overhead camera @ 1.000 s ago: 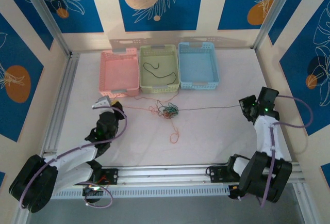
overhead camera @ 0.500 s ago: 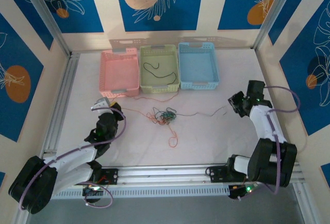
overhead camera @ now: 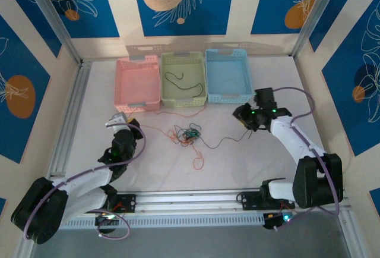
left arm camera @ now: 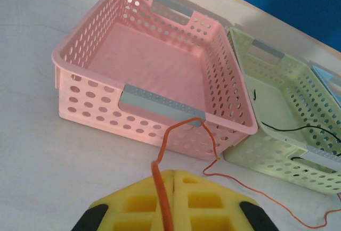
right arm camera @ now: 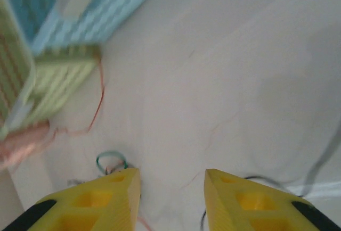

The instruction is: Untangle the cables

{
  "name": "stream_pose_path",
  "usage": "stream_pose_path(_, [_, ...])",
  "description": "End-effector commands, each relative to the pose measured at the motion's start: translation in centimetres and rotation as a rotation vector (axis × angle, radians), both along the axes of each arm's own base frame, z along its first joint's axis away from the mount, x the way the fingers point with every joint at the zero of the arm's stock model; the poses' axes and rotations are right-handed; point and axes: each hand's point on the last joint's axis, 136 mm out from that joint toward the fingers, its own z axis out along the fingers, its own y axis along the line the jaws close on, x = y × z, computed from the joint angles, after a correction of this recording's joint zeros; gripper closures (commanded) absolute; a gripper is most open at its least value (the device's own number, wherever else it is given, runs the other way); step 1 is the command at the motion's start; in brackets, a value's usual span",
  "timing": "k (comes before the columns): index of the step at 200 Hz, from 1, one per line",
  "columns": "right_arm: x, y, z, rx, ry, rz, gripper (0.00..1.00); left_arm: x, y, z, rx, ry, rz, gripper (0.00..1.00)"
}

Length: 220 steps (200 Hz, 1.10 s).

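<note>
Blur smears the right wrist view, so the basket corners ahead and to the left of the right gripper [right arm camera: 170, 188] read only as soft patches: a blue basket [right arm camera: 90, 7], a green basket [right arm camera: 53, 84] and a pinkish smudge at the frame edge that cannot be made out. This gripper's yellow fingers [right arm camera: 106, 199] stand apart with nothing between them, over bare table [right arm camera: 240, 71]. Just ahead of its left finger lies a small teal loop [right arm camera: 111, 159]. A thin reddish strand [right arm camera: 99, 100] runs on toward the green basket's corner. A dark strand [right arm camera: 319, 170] curves off to the gripper's right, cut by the frame.

The left gripper [left arm camera: 169, 180] is cropped at the bottom of its wrist view, with only its yellow tips visible. They are pressed together on an orange cable [left arm camera: 157, 154], which rises from between them, arches against the near wall of the pink basket [left arm camera: 85, 100] directly ahead, then drops to the table and trails off to the right. In the green basket, ahead and to the right, lies a black cable [left arm camera: 298, 130], partly screened by the basket's rim.

From above, the tangle of cables [overhead camera: 187, 133] sits on the table between the two grippers, its strands too fine to tell apart. An orange loop [overhead camera: 199, 161] lies just on the arm-base side of it.
</note>
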Motion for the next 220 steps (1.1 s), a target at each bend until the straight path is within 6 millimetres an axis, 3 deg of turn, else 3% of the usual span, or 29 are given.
stream_pose_path(1, [-0.6,4.2,0.3,-0.005,-0.004,0.134,0.63,0.4,0.1,0.8,-0.010,-0.020,0.004,1.00])
stream_pose_path(24, [-0.8,6.7,-0.5,-0.129,0.027,0.304,0.63,0.4,0.0,0.8,-0.010,-0.019,0.002,1.00])
stream_pose_path(71, [-3.2,11.4,-3.4,-0.250,0.121,0.625,0.66,0.5,-0.1,0.7,-0.007,-0.015,0.000,1.00])
stream_pose_path(100, [-4.2,12.2,-5.0,-0.345,0.170,0.714,0.66,0.5,-0.1,0.8,-0.005,-0.016,-0.004,1.00])
stream_pose_path(150, [-4.5,12.8,-5.6,-0.381,0.183,0.757,0.68,0.7,-0.2,0.7,-0.001,-0.009,-0.007,1.00])
stream_pose_path(220, [-5.8,14.6,-4.7,-0.341,0.140,0.845,0.67,0.7,-0.3,0.7,-0.001,-0.009,-0.013,1.00])
